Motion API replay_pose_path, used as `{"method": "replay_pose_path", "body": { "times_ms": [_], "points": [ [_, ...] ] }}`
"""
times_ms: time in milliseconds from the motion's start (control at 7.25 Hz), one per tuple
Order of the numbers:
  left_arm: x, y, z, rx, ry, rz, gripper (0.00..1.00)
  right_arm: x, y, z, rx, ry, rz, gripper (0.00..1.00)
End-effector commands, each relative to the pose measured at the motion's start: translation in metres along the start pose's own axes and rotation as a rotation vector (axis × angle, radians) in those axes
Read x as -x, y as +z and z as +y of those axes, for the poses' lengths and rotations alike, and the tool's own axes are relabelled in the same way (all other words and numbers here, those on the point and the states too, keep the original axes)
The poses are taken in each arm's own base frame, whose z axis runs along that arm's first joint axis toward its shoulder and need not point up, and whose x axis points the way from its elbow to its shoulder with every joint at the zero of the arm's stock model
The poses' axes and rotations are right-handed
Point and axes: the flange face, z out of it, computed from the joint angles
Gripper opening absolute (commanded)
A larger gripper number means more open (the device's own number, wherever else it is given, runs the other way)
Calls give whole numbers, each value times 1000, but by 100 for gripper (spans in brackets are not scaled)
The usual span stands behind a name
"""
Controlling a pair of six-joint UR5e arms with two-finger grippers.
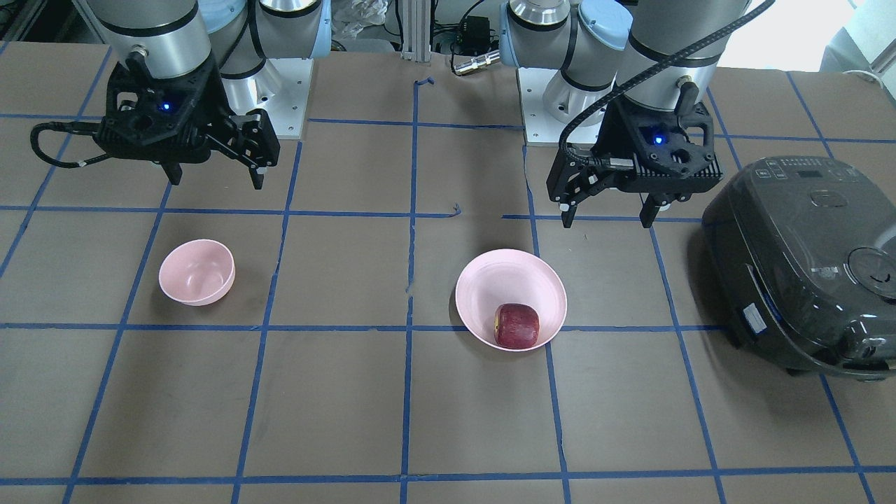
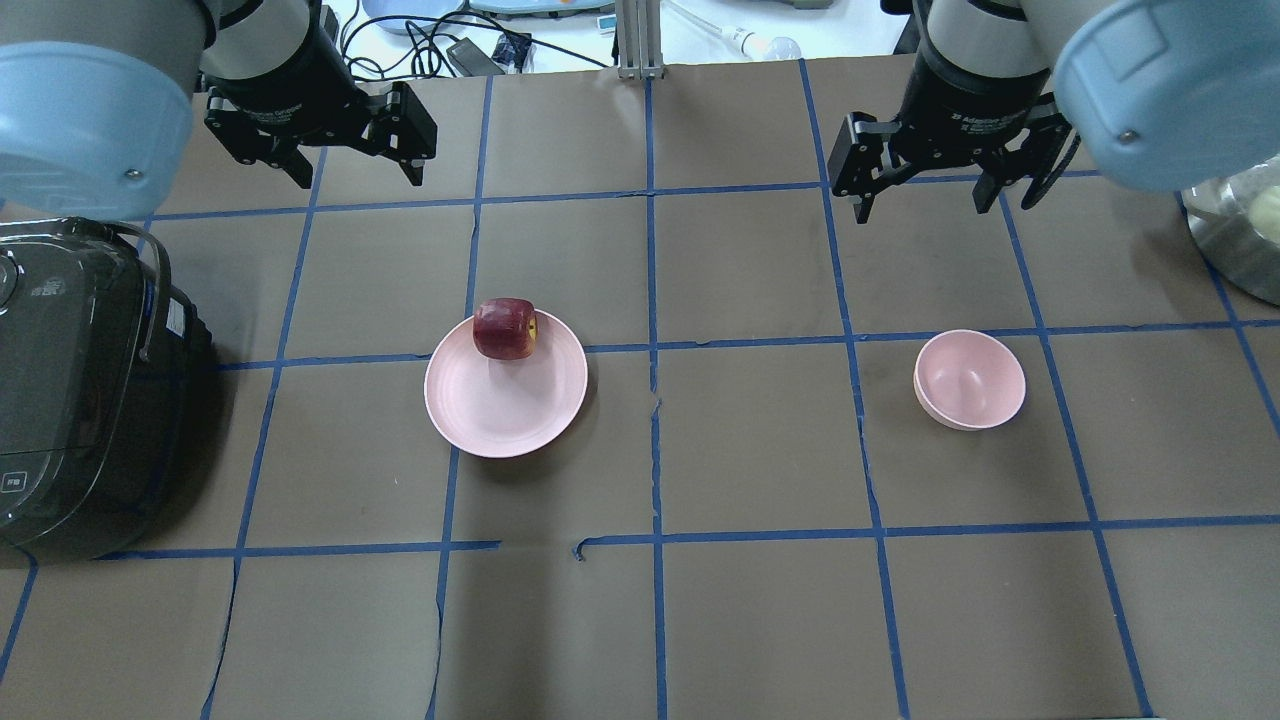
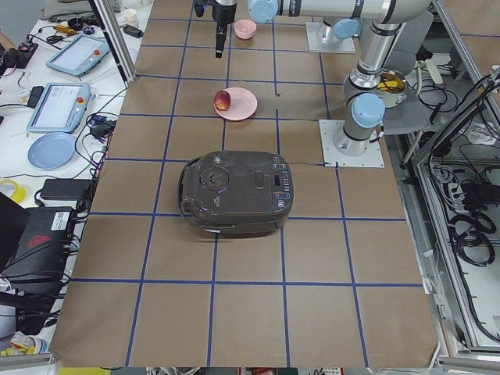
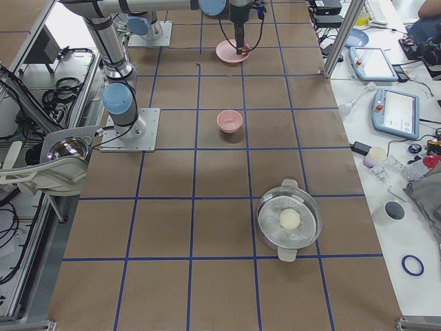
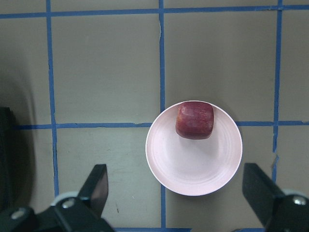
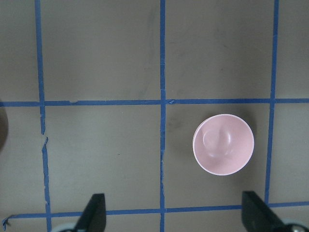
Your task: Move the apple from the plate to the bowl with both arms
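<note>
The dark red apple (image 2: 505, 328) lies on the far rim side of the wide pale pink plate (image 2: 500, 410), left of the table's middle. The small deep pink bowl (image 2: 970, 380) stands empty to the right. My left gripper (image 2: 357, 180) hangs open and empty above the table, beyond the plate. My right gripper (image 2: 922, 208) hangs open and empty beyond the bowl. The left wrist view looks straight down on the apple (image 5: 194, 120) and plate (image 5: 212, 164) between the open fingers (image 5: 96, 183). The right wrist view shows the bowl (image 6: 223, 144).
A dark rice cooker (image 2: 80, 380) stands at the table's left end, near the plate. A steel pot (image 4: 289, 219) holding a pale round object sits at the right end. Blue tape lines grid the brown table top.
</note>
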Motion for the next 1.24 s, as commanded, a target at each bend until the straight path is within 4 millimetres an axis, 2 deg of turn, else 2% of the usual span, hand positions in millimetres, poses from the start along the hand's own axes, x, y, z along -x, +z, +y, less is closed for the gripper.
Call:
{"method": "replay_pose_path", "body": {
  "times_ms": [0,276,690,1103],
  "points": [
    [0,1,1,6,1,-5,100,-6,-13,11,-13,18,-12,100],
    [1,3,0,9,-1,-2,100,-6,-13,12,-12,13,-31,100],
    [5,-6,-4,-10,-15,14,100,-3,-13,12,-7,18,-79,100],
    [4,-8,2,10,-16,15,100,-3,-17,23,22,23,-74,100]
  ]
}}
